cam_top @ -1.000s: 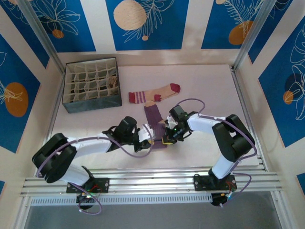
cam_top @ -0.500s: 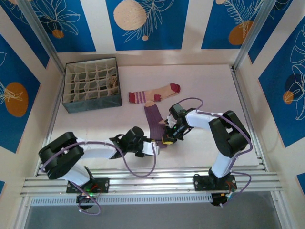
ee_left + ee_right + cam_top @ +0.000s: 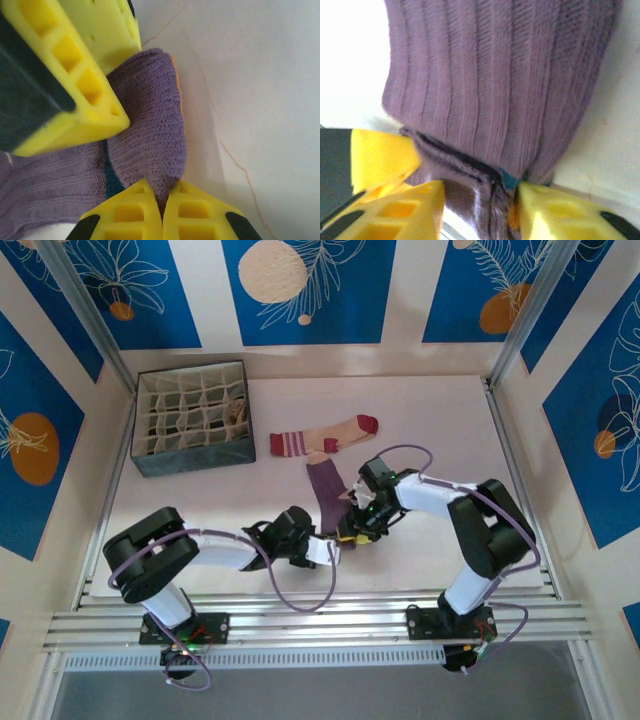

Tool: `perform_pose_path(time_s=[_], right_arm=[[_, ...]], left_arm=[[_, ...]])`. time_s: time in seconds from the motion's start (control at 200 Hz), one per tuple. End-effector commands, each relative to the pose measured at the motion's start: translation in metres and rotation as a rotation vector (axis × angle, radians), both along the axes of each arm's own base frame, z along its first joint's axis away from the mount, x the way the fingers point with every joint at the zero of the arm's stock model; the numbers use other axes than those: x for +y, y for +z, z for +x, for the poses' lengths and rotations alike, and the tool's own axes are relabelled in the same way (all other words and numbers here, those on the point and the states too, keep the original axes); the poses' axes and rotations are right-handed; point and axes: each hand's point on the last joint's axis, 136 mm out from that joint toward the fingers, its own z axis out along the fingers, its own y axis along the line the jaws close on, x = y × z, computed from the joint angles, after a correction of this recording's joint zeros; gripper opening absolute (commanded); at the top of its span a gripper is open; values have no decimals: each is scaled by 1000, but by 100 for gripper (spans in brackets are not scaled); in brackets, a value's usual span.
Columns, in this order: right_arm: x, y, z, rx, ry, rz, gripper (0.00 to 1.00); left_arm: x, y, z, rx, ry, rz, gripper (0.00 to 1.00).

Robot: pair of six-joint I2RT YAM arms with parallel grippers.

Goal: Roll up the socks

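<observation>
The purple sock lies lengthwise mid-table, its near end folded over. My left gripper is at that near end and, in the left wrist view, is shut on the folded edge of the purple sock. My right gripper sits just right of it; its jaws stand apart, with the folded end of the purple sock bunched between them. A tan sock with a dark-red toe and striped cuff lies flat behind.
A grey divided organizer box stands at the back left, with a brownish rolled sock in one compartment. Metal rails run along the table's near edge and right side.
My left gripper moved down to the purple sock's near end and closed on the fold. My right gripper's jaws came apart around the same end.
</observation>
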Motion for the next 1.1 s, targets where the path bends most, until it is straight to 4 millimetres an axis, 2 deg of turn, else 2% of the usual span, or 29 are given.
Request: perform_pose_path(time_s=[0.0, 0.06, 0.12, 0.165, 0.265, 0.37, 0.51, 0.705, 0.87, 1.095], right_arm=[[-16, 7, -3, -23, -57, 8, 44], [-17, 17, 0, -55, -78, 59, 37], [-13, 25, 1, -84, -70, 112, 23], [-9, 28, -1, -94, -56, 158, 16], [2, 28, -5, -92, -28, 241, 13], [9, 19, -9, -69, -6, 272, 18], [13, 6, -14, -42, 21, 279, 33], [16, -2, -14, -35, 32, 291, 42], [21, 2, -16, -63, 72, 305, 46], [26, 3, -19, -107, 123, 293, 47]], left_arm=[[7, -12, -20, 200, -14, 65, 0], [6, -10, -26, 300, -2, 62, 0], [4, -7, -29, 387, 13, 46, 0], [3, -4, -31, 447, 29, 32, 0], [-1, 1, -33, 559, 46, 0, 0], [-1, 3, -31, 645, 71, -12, 0], [0, 10, -25, 770, 107, -61, 0], [5, 19, -17, 960, 151, -128, 0], [6, 19, -9, 1096, 231, -137, 0], [15, 9, 14, 1248, 429, -146, 0]])
